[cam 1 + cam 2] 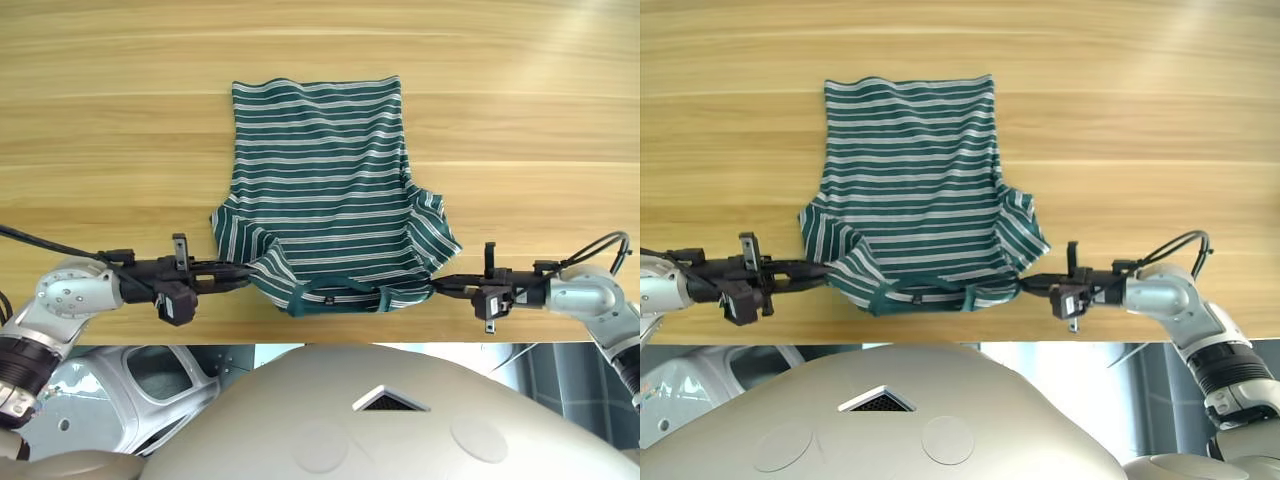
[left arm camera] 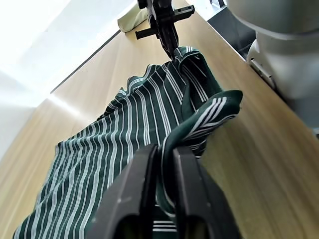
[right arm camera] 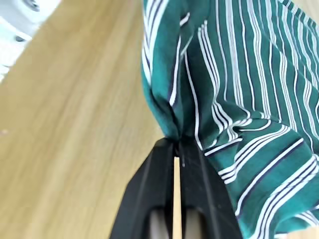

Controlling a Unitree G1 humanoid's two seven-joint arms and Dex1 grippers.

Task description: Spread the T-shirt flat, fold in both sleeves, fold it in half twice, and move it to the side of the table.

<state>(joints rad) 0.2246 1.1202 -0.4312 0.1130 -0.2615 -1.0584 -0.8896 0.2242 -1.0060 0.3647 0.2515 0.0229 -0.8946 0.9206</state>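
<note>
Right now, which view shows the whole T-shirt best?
The left eye view: the T-shirt lies whole on the table. The right eye view matches it. The wrist views give close folds pinched in the left pincer and right pincer.

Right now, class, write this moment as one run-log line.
T-shirt: lying on table, collar toward robot | left tool: shut on T-shirt shoulder | right tool: shut on T-shirt shoulder

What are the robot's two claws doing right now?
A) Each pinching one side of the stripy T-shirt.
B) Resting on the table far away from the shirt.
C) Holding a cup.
A: the left claw and right claw are each shut on the T-shirt, at its collar end.
</note>
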